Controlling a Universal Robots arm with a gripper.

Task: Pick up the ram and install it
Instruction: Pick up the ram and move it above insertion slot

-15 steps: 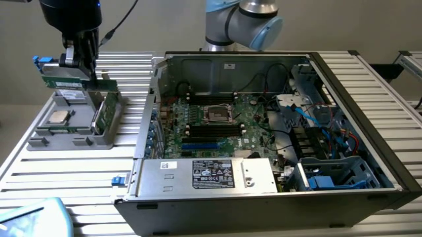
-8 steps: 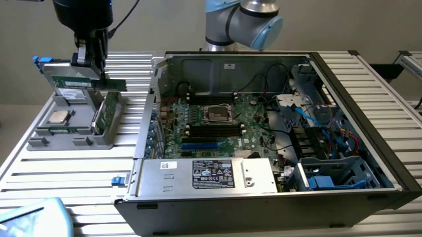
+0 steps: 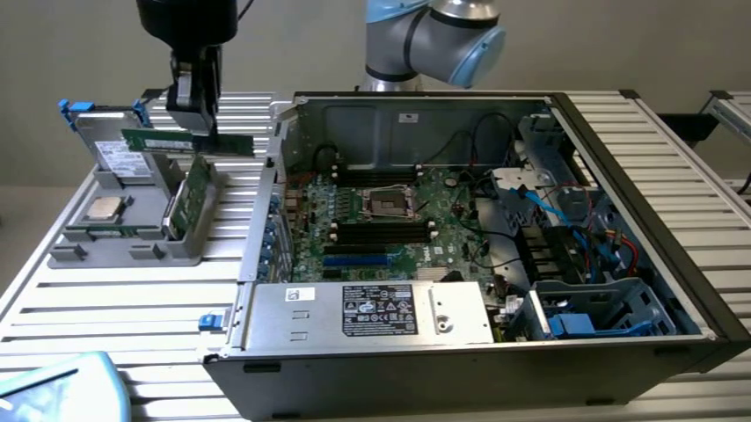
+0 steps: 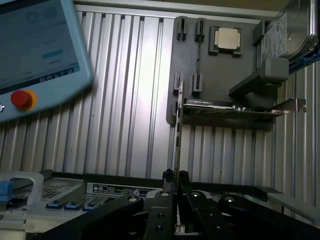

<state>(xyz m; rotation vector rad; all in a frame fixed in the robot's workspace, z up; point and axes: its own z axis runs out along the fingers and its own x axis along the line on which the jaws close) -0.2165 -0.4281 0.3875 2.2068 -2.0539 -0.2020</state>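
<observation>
My gripper (image 3: 200, 121) hangs above the grey parts holder (image 3: 83, 237) at the exterior view's left, shut on the ram (image 3: 188, 141). The ram is a long green stick, held level and lifted clear of the holder. In the wrist view the ram (image 4: 177, 125) shows edge-on as a thin strip rising from between the two black fingertips of the gripper (image 4: 176, 175). The open computer case (image 3: 657, 290) lies to the exterior view's right, with its motherboard (image 3: 399, 237) and black memory slots (image 3: 382, 230) exposed.
The holder (image 4: 220, 75) still carries a silver processor chip (image 3: 104, 208), a broader green expansion card (image 3: 188, 200) and a hard drive (image 4: 290, 30). A teach pendant (image 4: 35, 50) with a red button lies on the slatted table (image 3: 118, 316). The power supply (image 3: 375, 309) fills the left and middle of the case's front.
</observation>
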